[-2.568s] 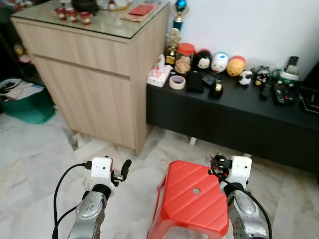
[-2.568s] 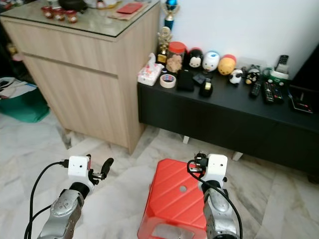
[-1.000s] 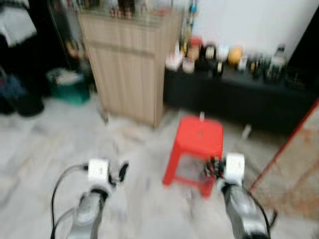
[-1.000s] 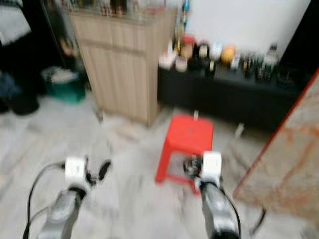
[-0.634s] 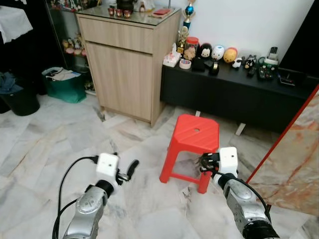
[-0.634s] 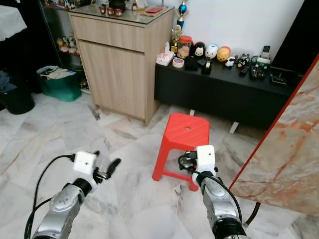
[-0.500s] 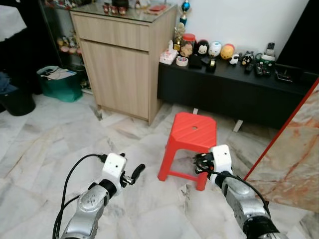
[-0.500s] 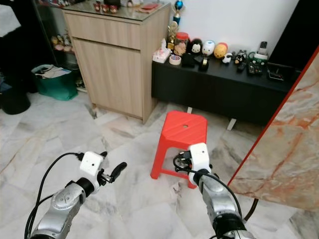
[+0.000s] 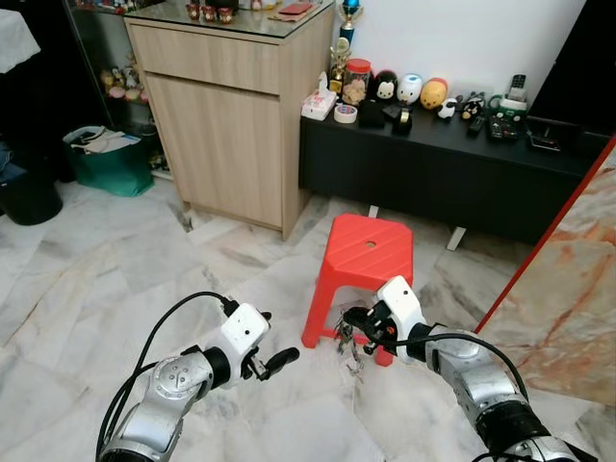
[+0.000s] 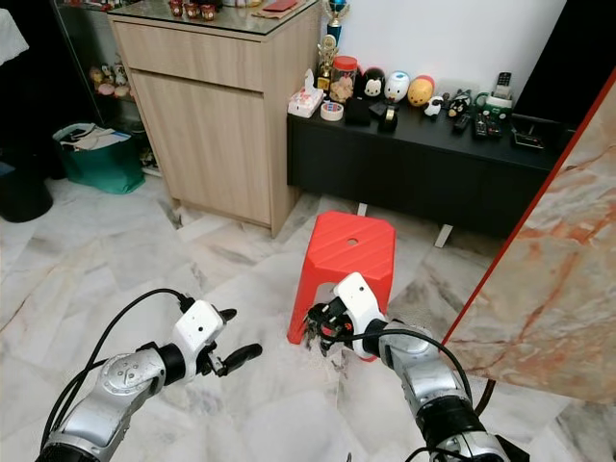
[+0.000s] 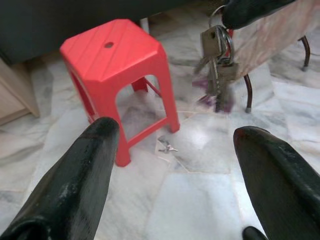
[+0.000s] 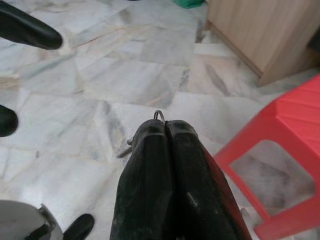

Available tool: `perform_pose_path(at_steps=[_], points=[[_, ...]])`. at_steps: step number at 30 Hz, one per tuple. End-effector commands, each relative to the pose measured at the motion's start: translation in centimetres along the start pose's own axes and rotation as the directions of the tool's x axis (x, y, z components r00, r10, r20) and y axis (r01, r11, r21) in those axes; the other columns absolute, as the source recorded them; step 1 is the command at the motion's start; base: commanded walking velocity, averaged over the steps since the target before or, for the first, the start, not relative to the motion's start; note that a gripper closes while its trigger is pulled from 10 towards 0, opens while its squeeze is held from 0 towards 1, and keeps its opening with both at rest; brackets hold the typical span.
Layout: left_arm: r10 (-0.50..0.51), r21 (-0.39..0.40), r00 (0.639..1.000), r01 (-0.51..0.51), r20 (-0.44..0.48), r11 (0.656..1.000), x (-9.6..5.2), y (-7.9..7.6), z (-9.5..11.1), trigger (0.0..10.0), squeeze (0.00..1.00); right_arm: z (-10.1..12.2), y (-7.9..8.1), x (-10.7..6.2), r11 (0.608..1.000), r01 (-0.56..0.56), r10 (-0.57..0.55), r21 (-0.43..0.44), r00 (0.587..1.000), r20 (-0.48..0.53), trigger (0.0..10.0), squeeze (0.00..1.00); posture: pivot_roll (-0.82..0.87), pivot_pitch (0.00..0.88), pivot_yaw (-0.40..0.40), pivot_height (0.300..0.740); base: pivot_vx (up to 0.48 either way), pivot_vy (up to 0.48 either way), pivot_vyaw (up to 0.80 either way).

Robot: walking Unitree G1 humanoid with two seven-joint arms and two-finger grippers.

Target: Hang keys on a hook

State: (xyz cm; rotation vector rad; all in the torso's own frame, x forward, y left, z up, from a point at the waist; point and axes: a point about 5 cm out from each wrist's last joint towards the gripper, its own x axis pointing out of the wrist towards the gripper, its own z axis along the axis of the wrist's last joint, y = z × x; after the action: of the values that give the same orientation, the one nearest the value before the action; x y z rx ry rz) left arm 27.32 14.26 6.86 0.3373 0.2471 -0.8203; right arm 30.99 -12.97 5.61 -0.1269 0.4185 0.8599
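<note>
A bunch of metal keys on a ring hangs from my right gripper, which is shut on the ring low in front of a red plastic stool. In the right wrist view the two fingers press together with the ring poking out at their tips. My left gripper is open, a short way left of the keys and pointing at them. The left wrist view looks between its spread fingers at the dangling keys and the stool.
A tall wooden cabinet stands at the back left, beside a low black console that carries toys and remotes. A marble slab with a red edge leans at the right. A green bin sits far left. The floor is pale marble.
The view has shifted slightly. Both arms have swung inward: the right gripper carried the keys left, in front of the stool, and the left gripper turned right to face them.
</note>
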Motion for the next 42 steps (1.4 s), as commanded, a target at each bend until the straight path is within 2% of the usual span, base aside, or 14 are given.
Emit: perform_pose_path(at_steps=[1,8,19,29,42], points=[[-0.019,0.049,1.000,0.019,0.003,0.999,0.3,0.1,1.0,10.0,0.00,1.8,0.0,0.0,0.997,-0.057,0.058,-0.053,0.998,0.026,10.0,0.00,0.08,0.000,-0.099,0.729,0.000,0.000,0.00],[-0.011,0.044,1.000,0.010,0.013,0.999,0.5,0.3,1.6,10.0,0.00,2.9,1.1,-0.3,0.976,-0.190,0.196,-0.110,0.980,0.044,10.0,0.00,0.09,0.000,-0.114,0.729,0.000,0.000,0.00],[0.006,0.036,1.000,-0.007,0.018,0.999,0.6,0.4,1.8,10.0,0.00,4.4,1.3,-0.7,0.962,-0.233,0.246,-0.144,0.965,0.088,10.0,0.00,0.09,0.000,-0.120,0.729,0.000,0.000,0.00],[0.020,0.027,0.999,-0.021,0.036,0.999,0.4,0.7,2.4,10.0,0.00,4.7,0.7,-0.1,0.982,-0.127,0.136,-0.139,0.989,0.058,10.0,0.00,0.09,0.000,-0.122,0.729,0.000,0.000,0.00],[0.072,-0.004,0.995,-0.072,0.069,0.997,0.5,1.4,2.8,10.0,0.00,5.2,0.3,0.3,0.994,-0.055,0.061,-0.090,0.996,0.063,10.0,0.00,0.10,0.000,-0.121,0.729,0.000,0.000,0.00]])
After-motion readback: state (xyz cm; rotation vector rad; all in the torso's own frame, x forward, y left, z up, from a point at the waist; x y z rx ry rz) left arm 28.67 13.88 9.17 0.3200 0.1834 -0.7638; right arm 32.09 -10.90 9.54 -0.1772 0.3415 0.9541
